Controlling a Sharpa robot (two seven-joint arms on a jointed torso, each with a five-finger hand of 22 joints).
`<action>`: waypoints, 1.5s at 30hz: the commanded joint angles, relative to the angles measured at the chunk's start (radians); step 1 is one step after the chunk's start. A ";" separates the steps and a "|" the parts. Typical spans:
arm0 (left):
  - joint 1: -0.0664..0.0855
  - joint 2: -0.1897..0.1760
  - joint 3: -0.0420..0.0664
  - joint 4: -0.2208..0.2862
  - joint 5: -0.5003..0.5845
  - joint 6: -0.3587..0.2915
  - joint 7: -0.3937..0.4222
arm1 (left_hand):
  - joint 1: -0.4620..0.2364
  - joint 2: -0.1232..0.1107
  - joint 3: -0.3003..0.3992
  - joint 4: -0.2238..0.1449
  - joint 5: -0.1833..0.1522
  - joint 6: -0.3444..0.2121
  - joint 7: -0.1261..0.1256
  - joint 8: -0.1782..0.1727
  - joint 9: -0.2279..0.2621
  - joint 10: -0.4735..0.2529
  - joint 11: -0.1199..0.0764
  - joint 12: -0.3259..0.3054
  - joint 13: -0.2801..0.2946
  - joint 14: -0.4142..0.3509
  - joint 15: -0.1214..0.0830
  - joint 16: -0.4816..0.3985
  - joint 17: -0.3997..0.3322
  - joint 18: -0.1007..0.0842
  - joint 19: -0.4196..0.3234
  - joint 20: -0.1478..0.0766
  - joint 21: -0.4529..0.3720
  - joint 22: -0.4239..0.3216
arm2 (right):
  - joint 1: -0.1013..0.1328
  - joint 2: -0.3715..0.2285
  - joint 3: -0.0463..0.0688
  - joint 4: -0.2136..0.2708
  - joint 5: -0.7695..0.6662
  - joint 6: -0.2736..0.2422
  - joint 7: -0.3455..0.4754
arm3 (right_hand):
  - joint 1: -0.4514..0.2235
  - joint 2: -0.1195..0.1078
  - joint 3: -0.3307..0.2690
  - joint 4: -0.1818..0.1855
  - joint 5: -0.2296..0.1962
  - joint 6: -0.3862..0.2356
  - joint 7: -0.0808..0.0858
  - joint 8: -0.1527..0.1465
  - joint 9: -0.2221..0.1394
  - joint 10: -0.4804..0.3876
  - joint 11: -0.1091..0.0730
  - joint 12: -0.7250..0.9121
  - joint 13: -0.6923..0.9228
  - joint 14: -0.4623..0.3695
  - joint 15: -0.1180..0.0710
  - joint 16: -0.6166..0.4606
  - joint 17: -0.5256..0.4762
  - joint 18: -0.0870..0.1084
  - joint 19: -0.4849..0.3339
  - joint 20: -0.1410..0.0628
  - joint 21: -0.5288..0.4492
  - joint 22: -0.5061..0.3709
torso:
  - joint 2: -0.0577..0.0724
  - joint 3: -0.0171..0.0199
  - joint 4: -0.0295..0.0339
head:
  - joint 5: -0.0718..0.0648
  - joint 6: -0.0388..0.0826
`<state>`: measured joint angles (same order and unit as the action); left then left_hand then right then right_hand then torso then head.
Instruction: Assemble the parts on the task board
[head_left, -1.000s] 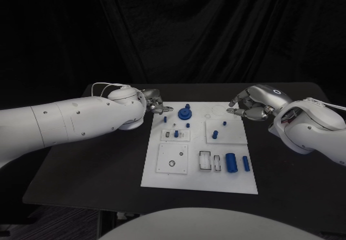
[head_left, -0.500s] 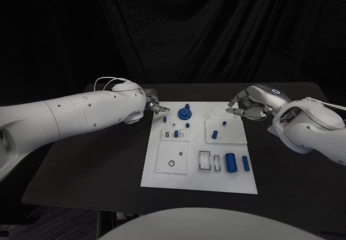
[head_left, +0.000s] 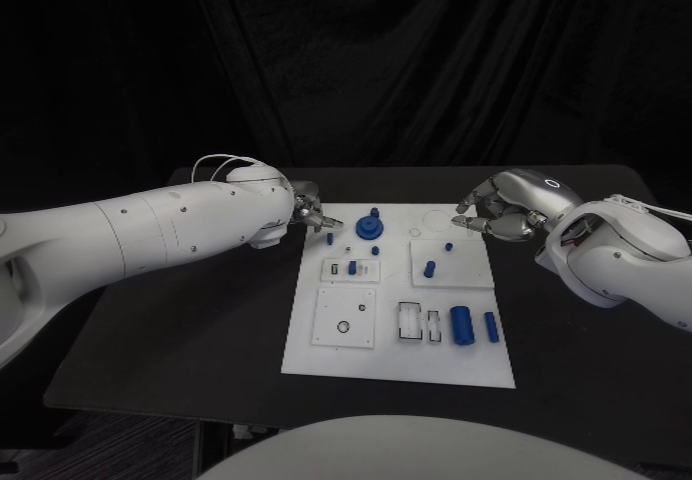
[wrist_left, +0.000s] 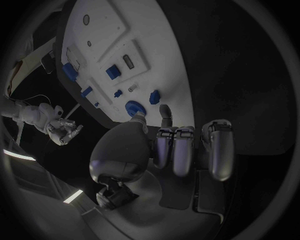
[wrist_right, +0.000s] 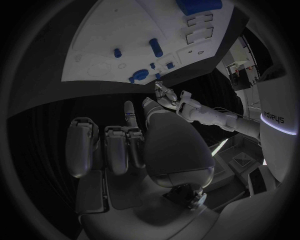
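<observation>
The white task board (head_left: 378, 345) lies in the middle of the black table. A round blue part with a knob (head_left: 371, 227) stands near its far edge, with small blue pegs (head_left: 430, 268) around it. Two blue cylinders (head_left: 462, 325) lie at its near right. My left hand (head_left: 309, 211) hovers at the board's far left corner, fingers curled in, nothing seen in them (wrist_left: 178, 145). My right hand (head_left: 490, 214) hovers at the far right corner, also curled with nothing in it (wrist_right: 134, 140). In the left wrist view the round blue part (wrist_left: 132, 106) lies just past the fingertips.
Recessed slots (head_left: 411, 322) and a small ring (head_left: 343, 326) mark the near half of the board. Bare black table (head_left: 188, 330) lies on both sides of it. A black curtain hangs behind the table's far edge.
My left arm has swung and turned a little, showing more of its forearm, while its hand stays at the board's far left corner. The right hand has not moved.
</observation>
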<state>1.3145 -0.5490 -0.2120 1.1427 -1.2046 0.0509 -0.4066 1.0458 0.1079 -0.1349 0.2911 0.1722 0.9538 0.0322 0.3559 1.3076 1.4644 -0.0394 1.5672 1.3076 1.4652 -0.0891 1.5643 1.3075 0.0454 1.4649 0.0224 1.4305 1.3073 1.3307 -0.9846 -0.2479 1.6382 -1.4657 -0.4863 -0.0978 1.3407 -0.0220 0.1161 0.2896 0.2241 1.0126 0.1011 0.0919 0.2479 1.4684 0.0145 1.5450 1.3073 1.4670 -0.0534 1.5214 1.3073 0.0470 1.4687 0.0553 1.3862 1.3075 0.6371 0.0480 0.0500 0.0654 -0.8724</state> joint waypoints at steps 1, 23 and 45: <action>-0.002 0.005 0.001 0.001 0.009 0.017 0.037 | 0.004 0.015 -0.008 -0.001 0.011 -0.005 0.003 -0.009 0.009 0.106 0.008 0.004 0.263 0.106 0.009 0.006 0.263 0.000 -0.001 0.009 -0.007 0.155 | -0.003 -0.001 0.001 0.003 -0.002 0.001 -0.012 | -0.001 0.008 0.006 -0.002 0.003 0.004 -0.001 -0.003 -0.001 0.074 0.004 -0.005 0.228 0.088 0.005 -0.005 0.193 -0.003 0.026 0.005 -0.005 0.204 | -0.001 0.0016 0.0012 | -0.002 0.000; -0.019 0.009 0.001 -0.004 0.009 -0.008 -0.004 | 0.082 0.028 -0.012 -0.006 0.091 0.015 0.003 -0.053 0.011 0.106 0.009 0.004 0.263 0.106 0.012 0.006 0.263 0.001 -0.001 0.014 -0.009 0.160 | -0.003 -0.005 0.001 0.008 -0.002 0.004 -0.008 | 0.001 0.008 0.007 -0.002 0.009 0.005 -0.001 -0.004 -0.002 0.072 0.004 -0.008 0.225 0.088 0.005 -0.006 0.192 -0.002 0.026 0.005 -0.006 0.204 | -0.002 0.0028 0.0014 | -0.007 0.000; -0.028 0.019 0.001 -0.017 0.009 0.010 0.010 | 0.091 0.030 -0.013 -0.003 0.104 0.009 0.005 -0.059 0.017 0.106 0.010 0.004 0.263 0.106 0.012 0.006 0.263 0.003 -0.007 0.013 -0.018 0.156 | -0.003 -0.002 0.001 0.006 -0.002 0.006 -0.008 | 0.002 0.008 0.008 -0.003 0.011 0.005 -0.001 -0.004 -0.002 0.072 0.004 -0.008 0.225 0.088 0.005 -0.006 0.192 -0.002 0.025 0.005 -0.006 0.204 | -0.003 0.0025 0.0007 | -0.012 0.000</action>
<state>1.2881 -0.5330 -0.2120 1.1257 -1.2016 0.0530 -0.4075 1.1275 0.1362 -0.1444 0.2868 0.2726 0.9650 0.0359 0.3029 1.3075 1.4669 -0.0369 1.5674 1.3079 1.4652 -0.0820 1.5643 1.3073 0.0454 1.4621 0.0326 1.4193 1.3079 1.3306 -0.9872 -0.2479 1.6433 -1.4657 -0.4840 -0.0974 1.3406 -0.0221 0.1188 0.2868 0.2317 1.0126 0.1011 0.0919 0.2472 1.4684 0.0145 1.5405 1.3073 1.4670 -0.0534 1.5214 1.3073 0.0470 1.4687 0.0553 1.3862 1.3081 0.6355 0.0496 0.0509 0.0534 -0.8725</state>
